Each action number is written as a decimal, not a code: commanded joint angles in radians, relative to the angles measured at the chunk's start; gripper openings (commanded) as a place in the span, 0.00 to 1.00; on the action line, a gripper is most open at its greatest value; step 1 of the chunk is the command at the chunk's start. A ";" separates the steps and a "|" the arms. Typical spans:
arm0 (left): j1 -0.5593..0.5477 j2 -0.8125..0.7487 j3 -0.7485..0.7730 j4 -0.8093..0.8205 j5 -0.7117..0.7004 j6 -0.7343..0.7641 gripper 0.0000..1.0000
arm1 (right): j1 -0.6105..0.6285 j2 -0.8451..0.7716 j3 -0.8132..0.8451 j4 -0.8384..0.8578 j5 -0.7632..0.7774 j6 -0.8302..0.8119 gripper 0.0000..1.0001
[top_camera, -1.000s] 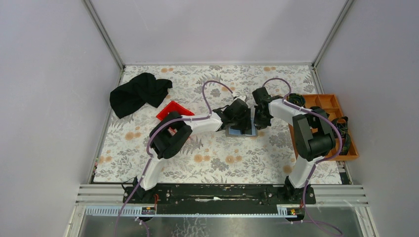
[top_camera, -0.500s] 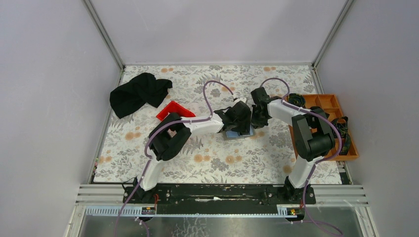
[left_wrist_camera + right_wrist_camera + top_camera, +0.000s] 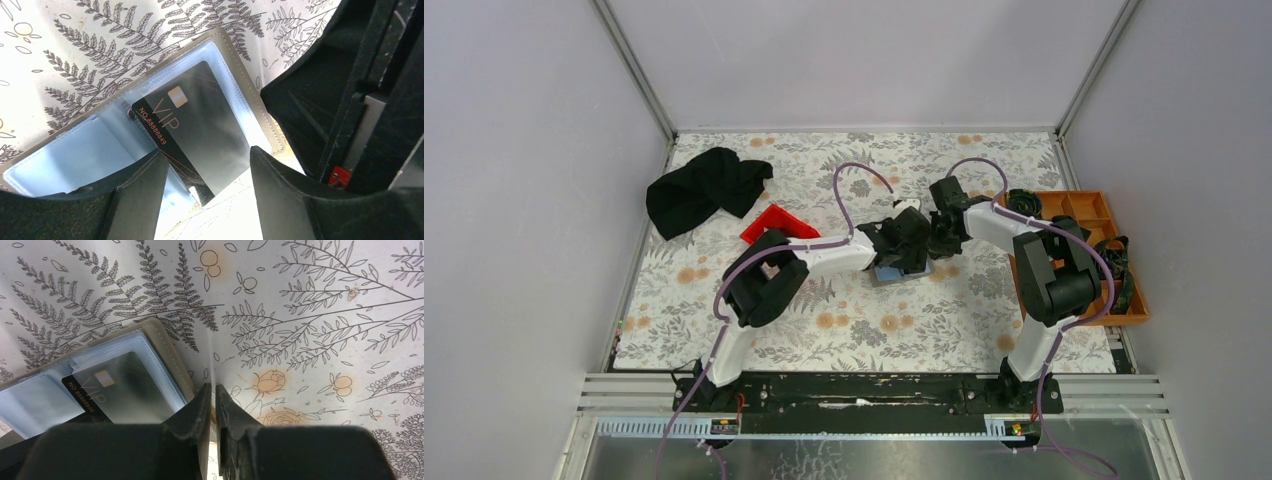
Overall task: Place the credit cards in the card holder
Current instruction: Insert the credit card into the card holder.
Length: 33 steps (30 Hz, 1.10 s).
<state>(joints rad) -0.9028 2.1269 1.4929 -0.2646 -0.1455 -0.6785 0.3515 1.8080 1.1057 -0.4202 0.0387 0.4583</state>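
Black VIP card (image 3: 200,130) lies part-tucked in the card holder (image 3: 231,50), between the open, empty left jaws, long axis slanting across them; right jaws, pinched shut on nothing, sit just beside the holder.

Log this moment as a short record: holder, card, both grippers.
card holder: open flat on the flowered tablecloth, clear sleeves up
black VIP card: lies at the sleeves; fully tucked in or not, cannot tell
left gripper: open, fingers either side of the card's near end
right gripper: shut, tips beside the holder's edge
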 commanded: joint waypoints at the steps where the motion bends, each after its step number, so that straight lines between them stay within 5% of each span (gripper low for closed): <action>1: -0.007 -0.024 -0.040 -0.061 -0.038 0.024 0.68 | 0.024 0.016 -0.004 0.038 -0.056 0.022 0.14; 33: 0.077 -0.168 -0.218 0.172 0.229 0.027 0.75 | 0.024 0.016 0.005 0.049 -0.072 0.008 0.14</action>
<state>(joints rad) -0.8352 1.9839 1.2839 -0.1555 0.0460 -0.6739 0.3641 1.8156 1.1057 -0.3824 -0.0185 0.4660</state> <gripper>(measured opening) 0.753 0.140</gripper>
